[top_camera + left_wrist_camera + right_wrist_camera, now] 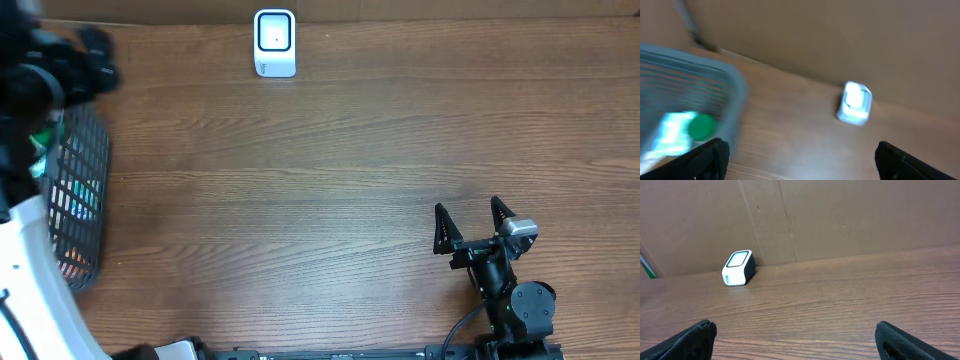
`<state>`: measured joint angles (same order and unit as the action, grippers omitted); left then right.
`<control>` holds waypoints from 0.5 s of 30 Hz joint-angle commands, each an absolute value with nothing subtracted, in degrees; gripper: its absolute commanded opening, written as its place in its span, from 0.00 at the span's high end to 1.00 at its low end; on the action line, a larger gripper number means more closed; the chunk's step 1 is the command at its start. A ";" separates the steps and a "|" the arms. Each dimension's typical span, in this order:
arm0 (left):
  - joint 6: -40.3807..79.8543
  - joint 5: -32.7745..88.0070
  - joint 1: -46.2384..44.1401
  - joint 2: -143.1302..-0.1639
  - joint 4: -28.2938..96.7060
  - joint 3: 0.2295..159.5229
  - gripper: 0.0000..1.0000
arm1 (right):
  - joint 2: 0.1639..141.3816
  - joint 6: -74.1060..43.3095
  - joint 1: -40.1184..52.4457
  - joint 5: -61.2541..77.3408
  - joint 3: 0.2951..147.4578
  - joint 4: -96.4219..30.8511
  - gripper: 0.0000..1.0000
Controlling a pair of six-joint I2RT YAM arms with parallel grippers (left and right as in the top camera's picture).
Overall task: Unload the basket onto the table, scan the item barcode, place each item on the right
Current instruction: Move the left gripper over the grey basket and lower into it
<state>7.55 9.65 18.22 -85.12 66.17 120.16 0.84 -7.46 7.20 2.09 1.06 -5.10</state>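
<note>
The green-capped item point(701, 127) is seen in the basket point(737, 90), at 10 o'clock from the released left end effector point(800, 156), the nearer one; its axis is blurred. The right end effector point(466, 207), also released, is parked well apart.

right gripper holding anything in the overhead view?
No, the right gripper is open and empty, well apart from the barcode scanner.

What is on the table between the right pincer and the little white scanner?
Nothing. Only bare wooden table lies between the right pincer and the scanner. That shows in the overhead and right wrist views.
</note>
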 commanded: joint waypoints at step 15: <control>7.77 8.43 38.33 -103.90 65.60 125.29 0.16 | 0.16 -7.42 7.01 1.80 0.47 -4.69 0.00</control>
<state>7.57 8.75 36.99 -100.36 65.19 124.46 0.84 -7.46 7.20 2.09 1.06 -5.13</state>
